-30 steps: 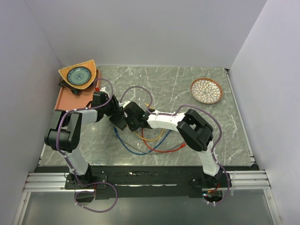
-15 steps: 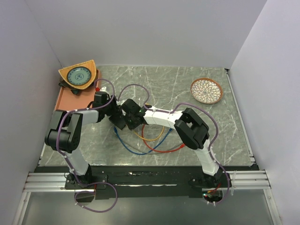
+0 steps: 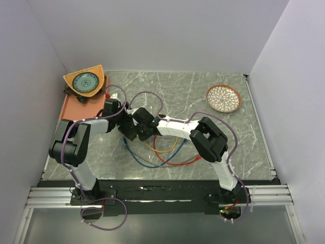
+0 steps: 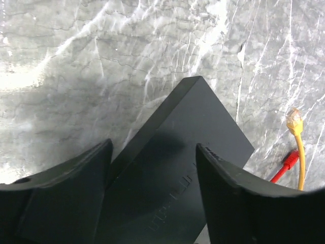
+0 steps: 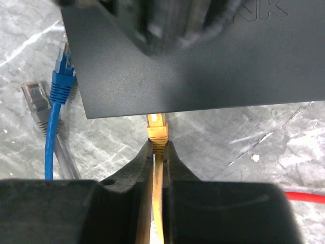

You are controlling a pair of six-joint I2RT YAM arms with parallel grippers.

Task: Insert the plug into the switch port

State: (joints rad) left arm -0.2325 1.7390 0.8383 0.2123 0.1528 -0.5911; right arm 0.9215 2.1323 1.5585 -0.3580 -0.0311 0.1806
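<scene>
The switch (image 5: pixel 203 71) is a flat matte-black box lying between my two grippers; it also shows in the top view (image 3: pixel 130 133) and the left wrist view (image 4: pixel 193 127). Its row of ports is on the side facing the right wrist and is hidden under the box's edge. My right gripper (image 5: pixel 158 145) is shut on the yellow plug (image 5: pixel 157 129). The plug's tip meets that near side and its front is hidden there. My left gripper (image 4: pixel 153 145) stands wide open over the box's top, and its fingers (image 4: pixel 71 188) straddle it at an angle. I cannot tell whether they touch it.
A blue plug (image 5: pixel 62 76) and a grey plug (image 5: pixel 35 99) lie by the box's left corner. Red, blue and yellow cables (image 3: pixel 167 152) loop toward the near side. An orange tray (image 3: pixel 76 107) lies at left and a patterned plate (image 3: pixel 224 98) at far right. Loose yellow (image 4: pixel 293 122) and red (image 4: pixel 289 160) plugs lie beyond the box.
My right gripper has moved left and a little away from me, bringing the yellow plug up to the box. The left gripper has shifted slightly to the right.
</scene>
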